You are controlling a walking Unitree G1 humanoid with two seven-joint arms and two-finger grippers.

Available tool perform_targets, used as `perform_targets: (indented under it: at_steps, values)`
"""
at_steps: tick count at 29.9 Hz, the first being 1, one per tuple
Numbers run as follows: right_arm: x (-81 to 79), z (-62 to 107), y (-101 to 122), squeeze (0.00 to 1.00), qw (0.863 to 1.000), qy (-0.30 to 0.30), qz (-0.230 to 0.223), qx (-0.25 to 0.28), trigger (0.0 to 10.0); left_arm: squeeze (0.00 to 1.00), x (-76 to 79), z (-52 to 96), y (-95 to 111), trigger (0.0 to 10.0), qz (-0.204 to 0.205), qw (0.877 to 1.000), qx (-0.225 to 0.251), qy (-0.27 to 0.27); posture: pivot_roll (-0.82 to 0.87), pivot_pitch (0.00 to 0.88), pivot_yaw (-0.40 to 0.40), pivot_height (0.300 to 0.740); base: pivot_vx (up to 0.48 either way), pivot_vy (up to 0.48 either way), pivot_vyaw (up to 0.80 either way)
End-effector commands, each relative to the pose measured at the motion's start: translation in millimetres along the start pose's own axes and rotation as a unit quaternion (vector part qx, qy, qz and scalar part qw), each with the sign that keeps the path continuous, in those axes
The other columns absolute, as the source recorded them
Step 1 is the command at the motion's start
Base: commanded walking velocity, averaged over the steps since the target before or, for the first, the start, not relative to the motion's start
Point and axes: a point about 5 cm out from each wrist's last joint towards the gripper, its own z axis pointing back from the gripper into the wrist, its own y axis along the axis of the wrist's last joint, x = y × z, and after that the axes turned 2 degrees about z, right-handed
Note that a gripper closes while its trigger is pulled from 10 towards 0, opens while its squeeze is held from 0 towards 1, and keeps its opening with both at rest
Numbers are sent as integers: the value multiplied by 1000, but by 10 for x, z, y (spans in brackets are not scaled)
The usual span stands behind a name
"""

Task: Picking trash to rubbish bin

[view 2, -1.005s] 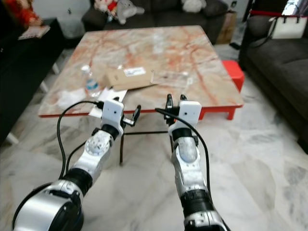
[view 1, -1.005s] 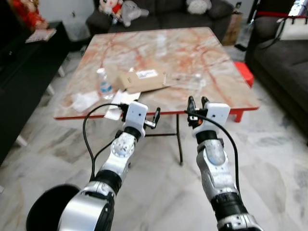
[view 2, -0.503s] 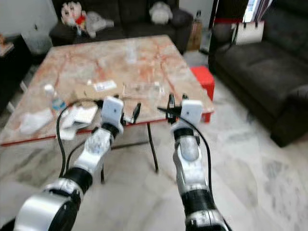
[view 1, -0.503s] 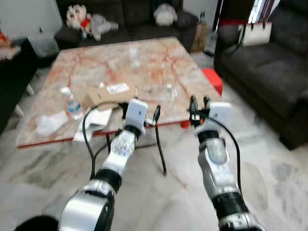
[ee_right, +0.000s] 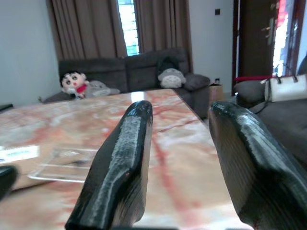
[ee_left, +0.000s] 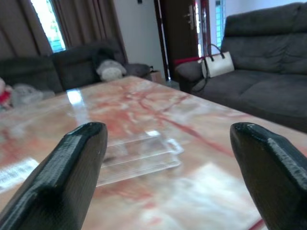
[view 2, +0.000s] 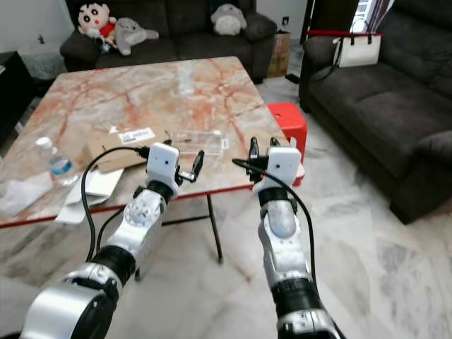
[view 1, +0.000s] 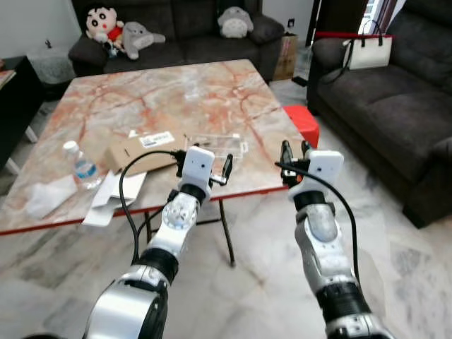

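Between the left gripper's [view 1: 205, 166] fingers [ee_left: 72, 167], a wide gap and nothing held; lined up through it, the clear plastic tray [ee_left: 136, 155]. Right gripper [view 1: 294, 152] fingers [ee_right: 120, 167] set closer, parted a little, also empty. Both raised side by side just short of the counter's [view 1: 212, 92] near edge, not yet over it.

Still the approach step by the look of it, no trash picked up. Next move likely a reach forward over the edge to the clear tray [view 1: 214, 144], the nearest piece, then a closing of the left fingers on its thin rim; flimsy stuff, apt to flex or slide on polished marble.

Further left on the counter: cardboard parcel [view 1: 141, 148] touching the tray's side, plastic water bottle [view 1: 79, 164], white papers [view 1: 116, 191] at the edge, crumpled tissue [view 1: 46, 198].

Beyond: dark sofa with plush toys [view 1: 116, 32], another sofa on the right with a white handbag [view 1: 367, 51], red stool [view 1: 302, 123], pale marble floor [view 1: 395, 261].
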Motion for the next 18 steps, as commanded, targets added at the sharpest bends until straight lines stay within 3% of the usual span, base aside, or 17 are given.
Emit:
perform_targets:
  at_steps: [1,6,7,11,14,18]
  values:
    - [-89,-36,59,0,1000,4,-21,12,10000,0,-140,33,-45,10000,-4,1000,-13,20,67,0,9,740,352,0,800]
    - [-6,-22,35,0,1000,-7,-8,7,10000,0,-296,56,-54,10000,13,998,-17,57,61,0,11,740,356,0,0]
    - [81,-1,8,0,1000,-16,-3,1,10000,0,-376,73,-55,10000,5,998,-17,64,62,0,8,740,356,0,0]
    - [146,19,-6,0,1000,-20,1,-1,10000,0,-429,89,-56,10000,6,997,-18,70,61,0,6,740,356,0,0]
    - [225,87,-79,0,999,-3,39,-16,10000,0,-468,174,-107,10000,-18,999,-22,46,64,0,5,740,354,0,0]
    - [353,134,-117,0,998,-19,46,-24,10000,0,-554,216,-134,10000,-24,998,-29,53,67,0,5,740,354,0,0]
